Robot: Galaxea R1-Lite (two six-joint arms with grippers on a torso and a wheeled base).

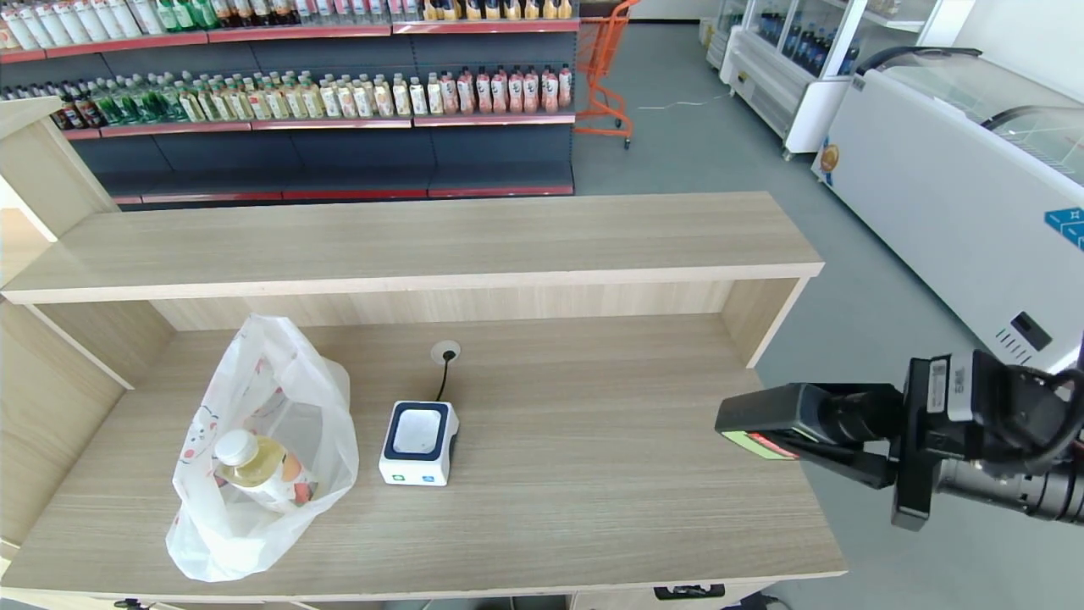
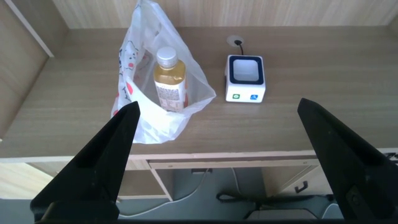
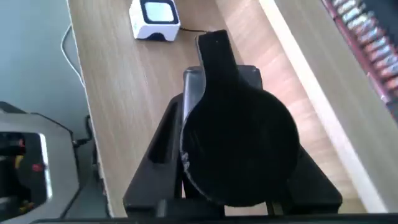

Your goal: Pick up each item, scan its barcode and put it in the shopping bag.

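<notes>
A white plastic shopping bag stands at the counter's left, with a yellow drink bottle inside it. The white barcode scanner sits mid-counter, window facing up. Off the counter's right end, my right gripper is shut on a dark item that has a green and red label on its underside. My left gripper hangs in front of the counter, its fingers spread wide with nothing between them.
The wooden counter has a raised ledge along its back and side walls at both ends. The scanner's cable runs to a grommet. Shelves of bottles stand behind, and a white freezer to the right.
</notes>
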